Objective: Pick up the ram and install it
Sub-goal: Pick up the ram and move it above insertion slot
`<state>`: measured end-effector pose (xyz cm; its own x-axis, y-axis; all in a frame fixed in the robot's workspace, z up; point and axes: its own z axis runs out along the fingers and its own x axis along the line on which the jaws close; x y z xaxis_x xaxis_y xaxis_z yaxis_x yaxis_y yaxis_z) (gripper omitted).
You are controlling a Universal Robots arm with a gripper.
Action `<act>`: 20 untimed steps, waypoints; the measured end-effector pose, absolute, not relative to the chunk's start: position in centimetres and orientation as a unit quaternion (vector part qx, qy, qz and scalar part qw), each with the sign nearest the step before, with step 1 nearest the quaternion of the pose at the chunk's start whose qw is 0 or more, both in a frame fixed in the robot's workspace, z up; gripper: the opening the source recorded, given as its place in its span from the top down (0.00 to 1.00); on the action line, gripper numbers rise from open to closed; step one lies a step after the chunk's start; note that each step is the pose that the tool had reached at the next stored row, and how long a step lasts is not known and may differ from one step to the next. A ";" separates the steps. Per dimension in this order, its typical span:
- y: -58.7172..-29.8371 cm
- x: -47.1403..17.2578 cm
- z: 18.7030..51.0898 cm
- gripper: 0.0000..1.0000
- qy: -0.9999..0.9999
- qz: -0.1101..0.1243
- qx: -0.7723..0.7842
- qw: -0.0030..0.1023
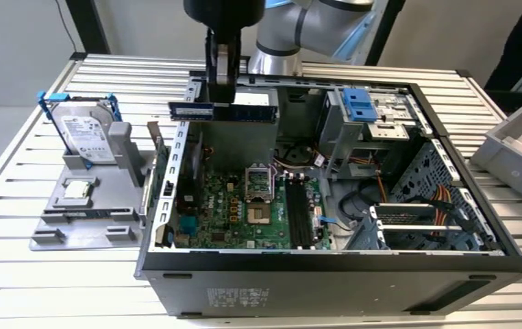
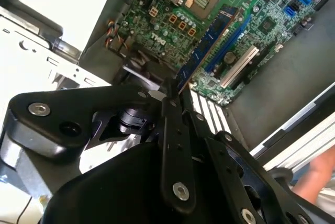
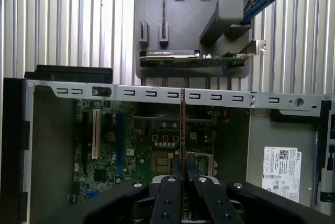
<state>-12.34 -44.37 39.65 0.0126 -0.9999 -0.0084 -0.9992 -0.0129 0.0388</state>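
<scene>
**Exterior view:** transfer step. My gripper (image 1: 222, 101) pinches the ram (image 1: 252, 112), held level above the case (image 1: 334, 274), apart from the slots (image 1: 298, 212).
**Second wrist view:** the ram (image 2: 204, 46) juts from the clamp over the board (image 2: 172, 20).
**First wrist view:** the ram (image 3: 182, 124) is edge-on. Seating, I judge, demands edge-to-slot alignment.

Held ram (image 1: 222, 112) over the case (image 1: 334, 274)
The ram sits clamped in the gripper (image 1: 222, 99), above the motherboard (image 1: 233, 205) inside the case; the hard drive (image 1: 88, 133) stands on the tray (image 1: 51, 238) beside the case, to the exterior view's left of the gripper.
</scene>
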 end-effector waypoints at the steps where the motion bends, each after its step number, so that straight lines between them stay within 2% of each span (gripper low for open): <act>1: -44.4 -12.3 39.6 1.00 -0.702 -0.017 0.712 0.011; 7: -44.4 -12.1 39.6 1.00 -0.696 -0.016 0.718 0.010; 12: -44.4 -12.0 39.7 1.00 -0.690 -0.009 0.723 0.004; 20: -44.4 -11.1 39.6 1.00 -0.694 -0.009 0.720 0.003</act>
<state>-11.12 -44.38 39.64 0.0358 -0.9993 -0.0080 -0.9992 -0.0359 0.0165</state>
